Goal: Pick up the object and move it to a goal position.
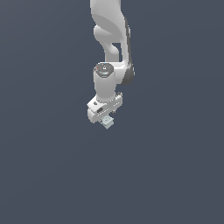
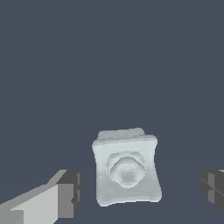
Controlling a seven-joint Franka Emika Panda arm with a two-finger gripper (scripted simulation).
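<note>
- In your exterior view the white arm (image 1: 111, 48) comes down from the top of the frame, and the gripper (image 1: 106, 117) sits right over the object (image 1: 108, 123), so you see little more of it than a small pale corner poking out beneath the white gripper body.
- Your wrist view gives you what the exterior view hides: the object (image 2: 126, 171) in full, lying between the two fingertips (image 2: 69, 194), with a clear gap of grey floor on each side.
- The claw stands wide open and holds nothing; neither dark pad touches the block in the wrist view.
- The wrist view cannot tell you how high the gripper is; the exterior view shows it low, close above the block, though whether the fingers reach the floor (image 1: 52, 166) you cannot tell.
- The object is a pale blue-grey, cube-like block with softly rounded, slightly pinched edges and a matte, faintly lumpy surface. On the face towards the wrist camera sits a raised ring mark with a shallow hollow at its centre.
- The fingers are light grey and boxy, tipped with darker grey, blocky pads; one finger shows only its pad at the frame edge.
- Around the block you have only the flat, plain dark grey-blue floor.
</note>
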